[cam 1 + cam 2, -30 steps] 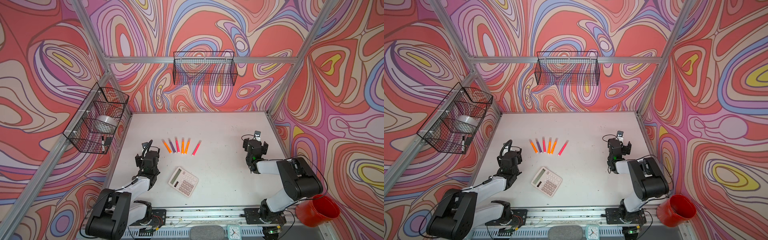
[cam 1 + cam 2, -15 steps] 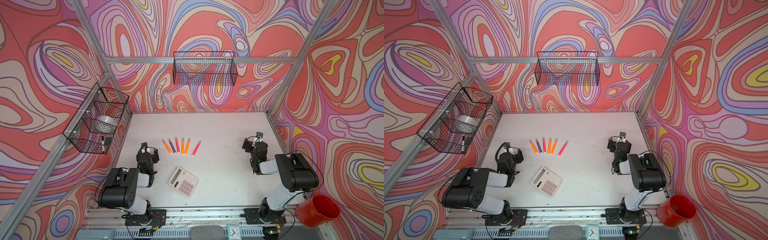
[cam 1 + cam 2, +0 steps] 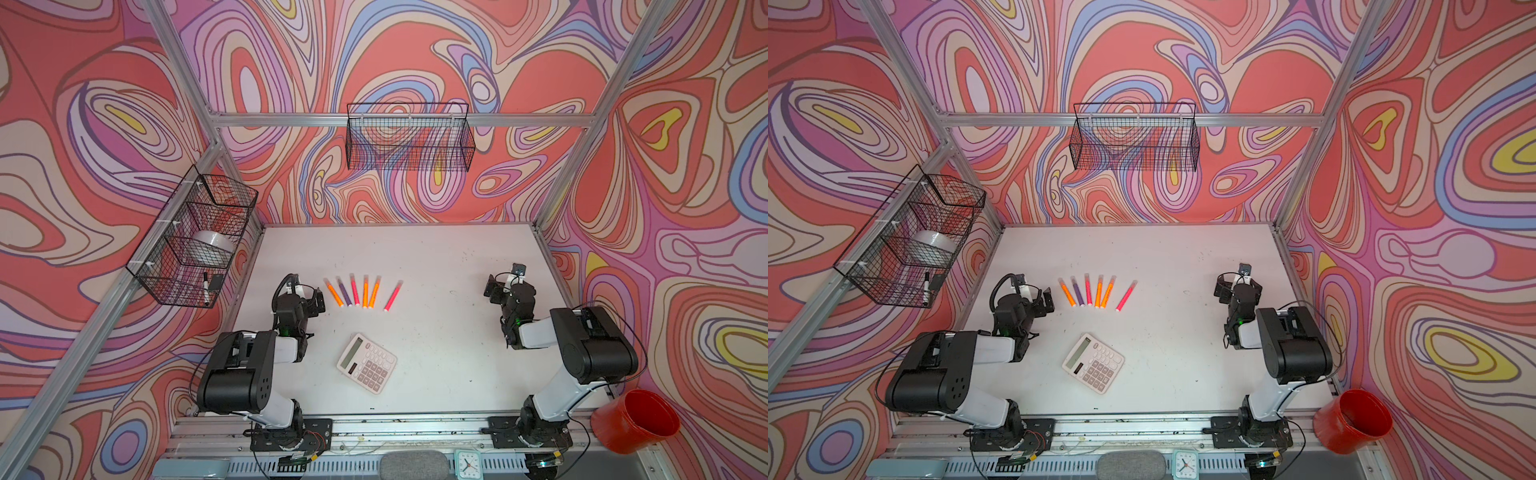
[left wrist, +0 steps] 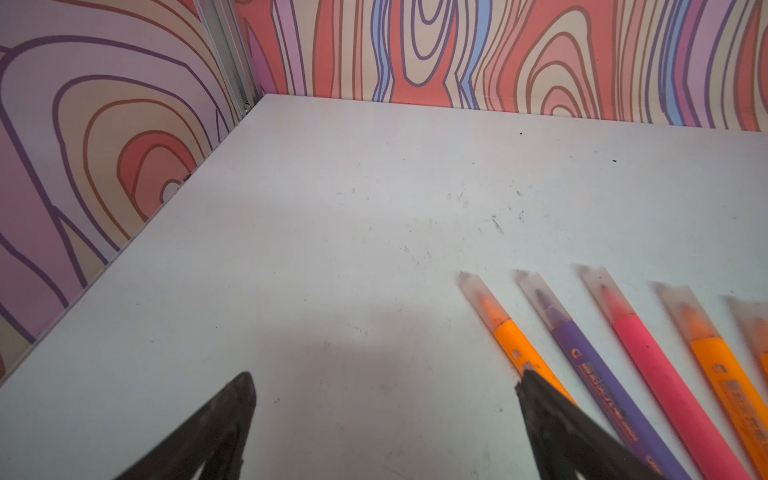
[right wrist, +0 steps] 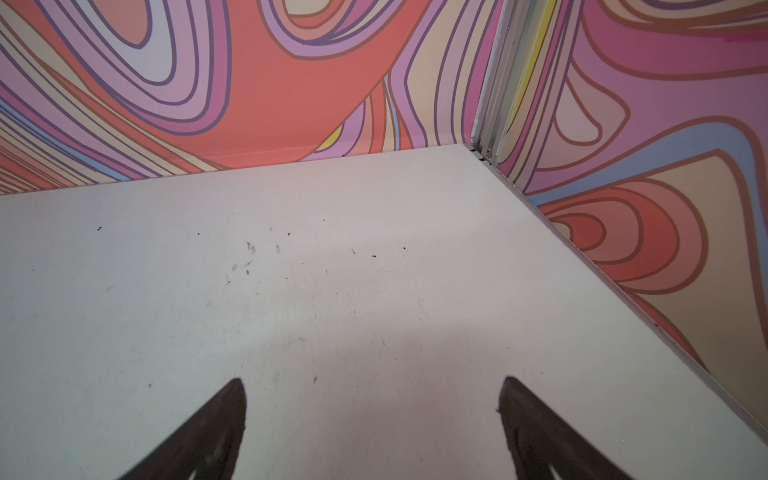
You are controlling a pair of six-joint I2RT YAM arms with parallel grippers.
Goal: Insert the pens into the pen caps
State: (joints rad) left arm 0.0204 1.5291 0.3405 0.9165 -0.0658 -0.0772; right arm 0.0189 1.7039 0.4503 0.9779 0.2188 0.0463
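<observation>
Swirl-patterned walls [image 3: 415, 62] surround a scuffed white table [image 3: 436, 257]; 2 wire baskets [image 3: 409, 141] hang.

Both look alike to me: the left arm [image 3: 232, 374] and right arm [image 3: 594, 353] have chunky black joint housings, white tube links, thin black cables [image 3: 276, 289], tiny green lights [image 3: 286, 332] and dark tapered fingers [image 4: 220, 428].

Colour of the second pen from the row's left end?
Purple. The pen shows best in the left wrist view.

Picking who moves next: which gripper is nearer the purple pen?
Left. The left gripper sits beside the orange pen next to the purple pen; the right gripper is far off on the opposite side.
</observation>
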